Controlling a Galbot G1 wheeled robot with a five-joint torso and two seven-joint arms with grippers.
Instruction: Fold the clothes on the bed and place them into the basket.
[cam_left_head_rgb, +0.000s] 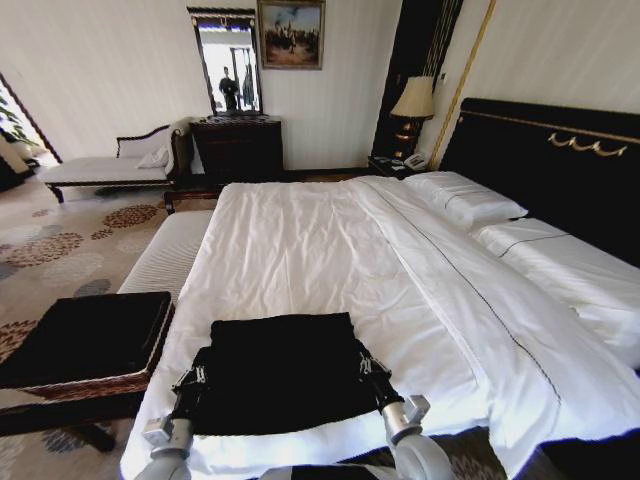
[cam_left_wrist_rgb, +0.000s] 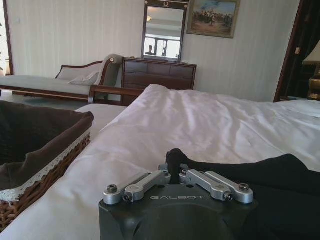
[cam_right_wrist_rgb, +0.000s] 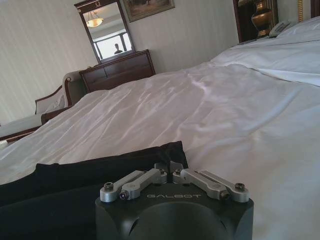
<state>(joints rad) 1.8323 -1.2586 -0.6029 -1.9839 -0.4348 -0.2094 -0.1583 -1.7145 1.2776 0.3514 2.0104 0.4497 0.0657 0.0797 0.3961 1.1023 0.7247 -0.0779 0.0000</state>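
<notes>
Currently both arms work the black T-shirt (cam_left_head_rgb: 285, 385), lying flat near the foot of the bed (cam_left_head_rgb: 330, 250). Left gripper (cam_left_head_rgb: 195, 378) and right gripper (cam_left_head_rgb: 372, 372) sit at the garment's two side edges, jaws drawn narrow and apparently pinching cloth. Judgement: the fold needs both edges lifted level and carried together; uneven height would skew the crease. Wicker basket (cam_left_head_rgb: 95, 385) stands just beside the bed on the robot's left.
</notes>
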